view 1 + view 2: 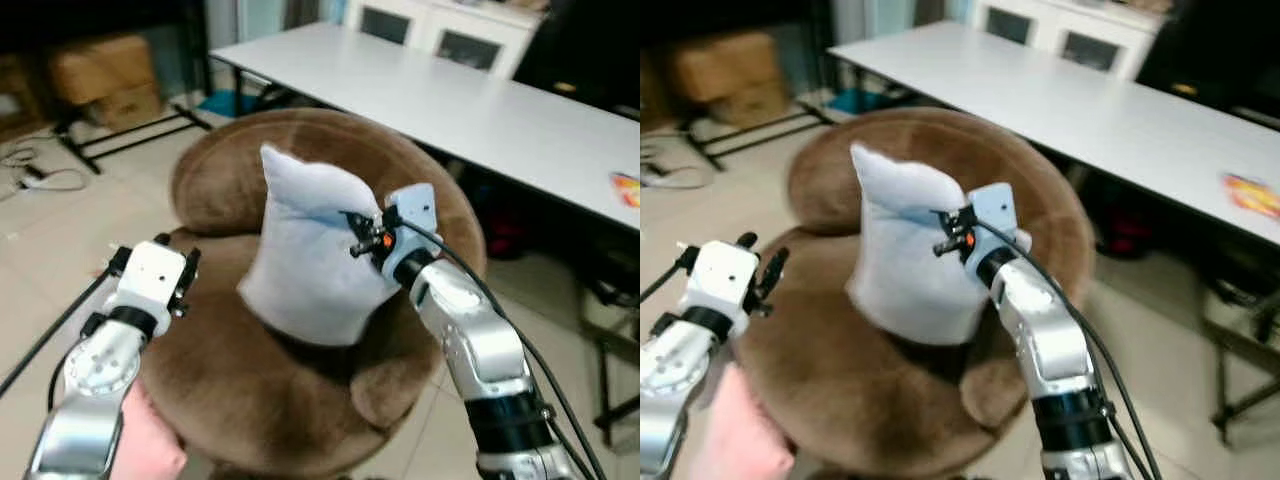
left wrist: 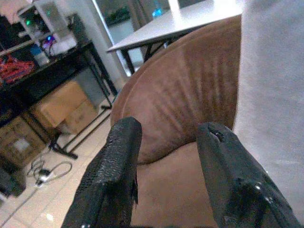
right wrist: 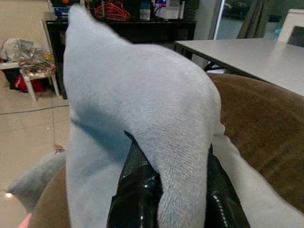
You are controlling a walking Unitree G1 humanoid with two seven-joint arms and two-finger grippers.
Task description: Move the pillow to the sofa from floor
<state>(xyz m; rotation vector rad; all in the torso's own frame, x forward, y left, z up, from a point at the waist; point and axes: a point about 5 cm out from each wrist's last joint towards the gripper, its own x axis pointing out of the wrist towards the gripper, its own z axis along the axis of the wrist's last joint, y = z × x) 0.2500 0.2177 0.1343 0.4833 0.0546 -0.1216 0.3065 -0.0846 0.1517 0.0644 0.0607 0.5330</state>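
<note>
Pillow [image 1: 310, 255]: pale grey, soft fleece cover, pinched into a peaked, pointed corner at its top. It hangs upright over the seat of the sofa [image 1: 250, 385], a round, tub-shaped chair in brown plush with a curved, padded backrest; its lower edge is above the seat cushion.

Right gripper [image 3: 166, 190]: both black fingers are clamped on a fold of the pillow fabric, one finger on each side of the fold. In the head views this gripper sits at the pillow's right edge, at mid height.

Left gripper [image 2: 166, 175]: black, textured fingers spread apart with nothing between them. It hovers over the left front part of the sofa seat, beside the pillow and apart from it.

Long white table [image 1: 480, 110]: flat, smooth top, directly behind the sofa. Floor [image 1: 40, 250]: pale glossy tiles. Cardboard boxes [image 1: 100, 80]: stacked at far left.
</note>
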